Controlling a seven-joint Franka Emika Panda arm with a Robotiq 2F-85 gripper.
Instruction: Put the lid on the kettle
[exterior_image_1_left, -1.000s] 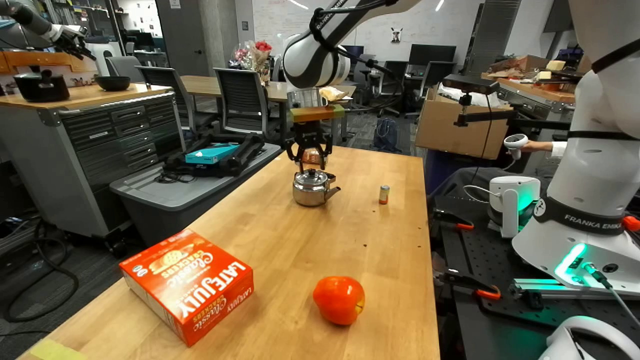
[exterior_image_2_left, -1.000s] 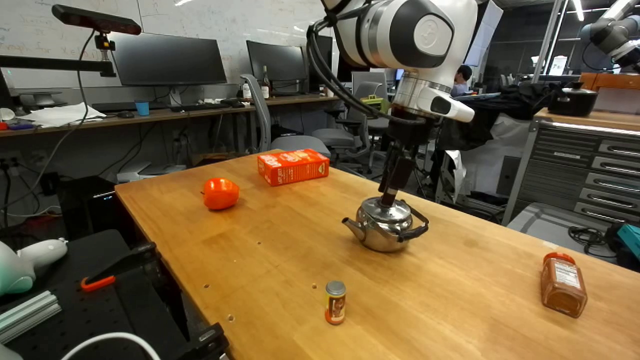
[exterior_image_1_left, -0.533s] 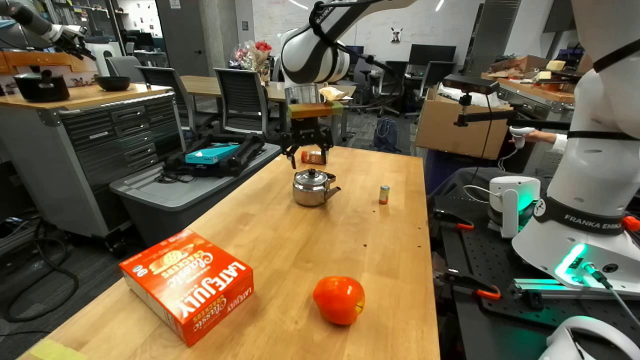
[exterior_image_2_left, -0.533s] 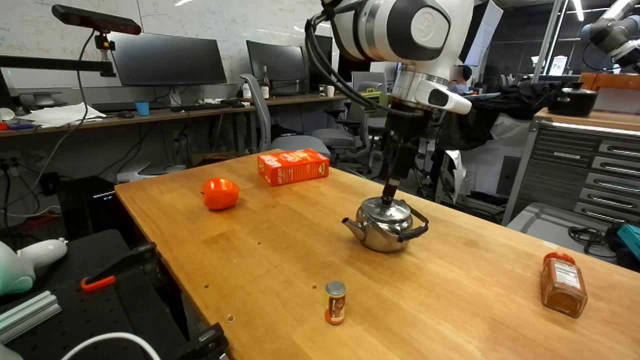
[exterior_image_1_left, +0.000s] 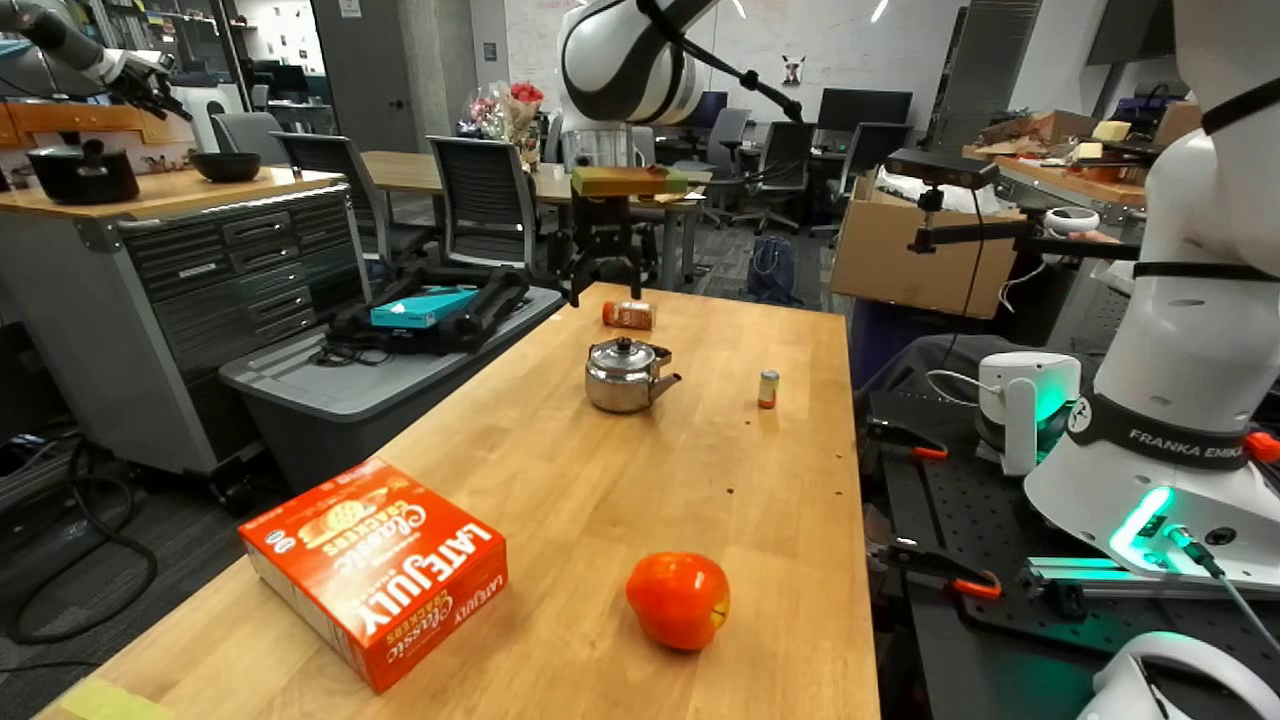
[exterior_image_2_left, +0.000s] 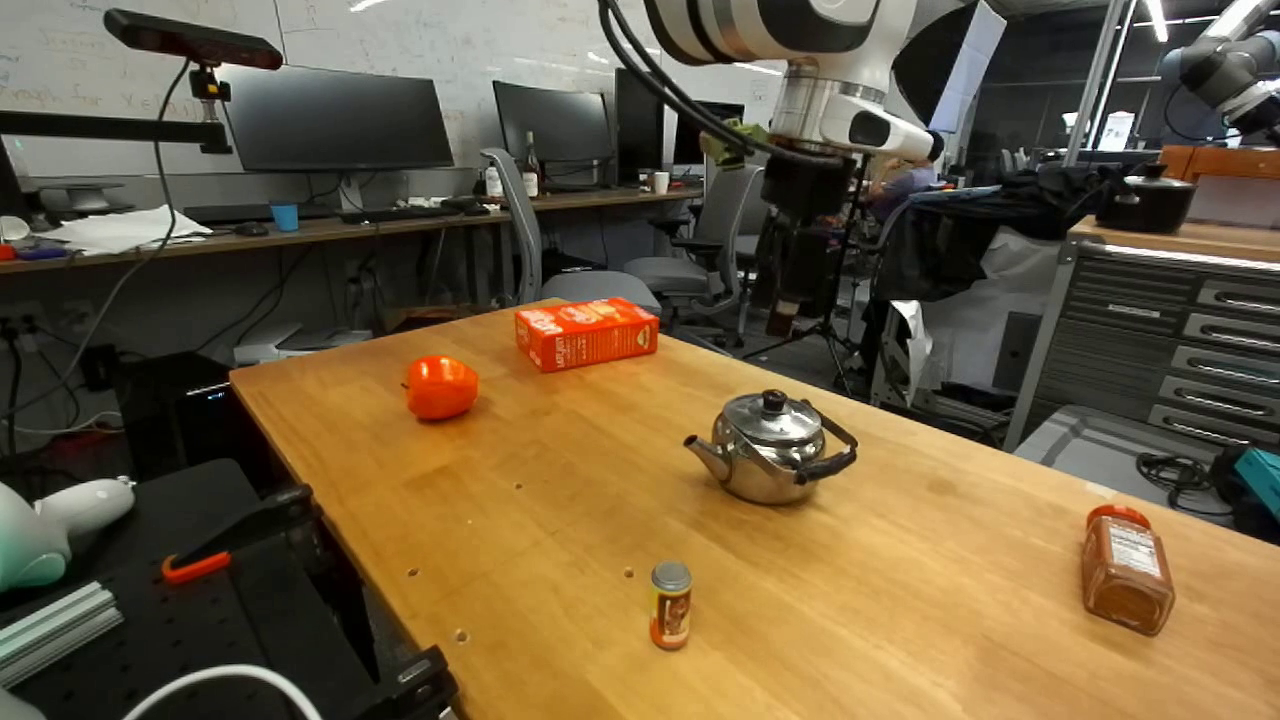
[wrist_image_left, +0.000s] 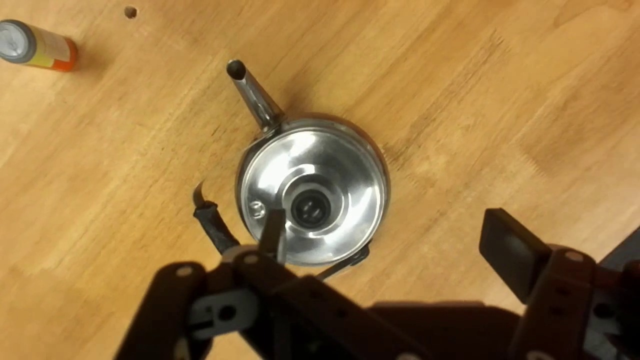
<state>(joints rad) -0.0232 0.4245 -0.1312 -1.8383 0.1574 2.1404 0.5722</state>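
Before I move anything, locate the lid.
In an exterior view, right of centre, the lid sits on top of the kettle, beyond the small upright canister.

At upper centre in an exterior view, the white Panda arm (exterior_image_1_left: 612, 72) hangs its claw (exterior_image_1_left: 604, 292) downward, spread wide.

In an exterior view, a red cracker box (exterior_image_1_left: 375, 565) lies flat at the near left of the wooden table (exterior_image_1_left: 570, 520), with 1 red tomato (exterior_image_1_left: 679, 601) to its right. Farther off, a grey-capped jar (exterior_image_1_left: 768, 389) stands upright near the right edge, and a red-capped jar (exterior_image_1_left: 632, 316) lies on its side at the far end. To the left, a blue box (exterior_image_1_left: 424, 308) rests on black gear (exterior_image_1_left: 497, 300) atop a grey bin (exterior_image_1_left: 300, 388), near a cabinet (exterior_image_1_left: 230, 265) bearing 1 pot (exterior_image_1_left: 85, 175) and 1 bowl (exterior_image_1_left: 226, 167).
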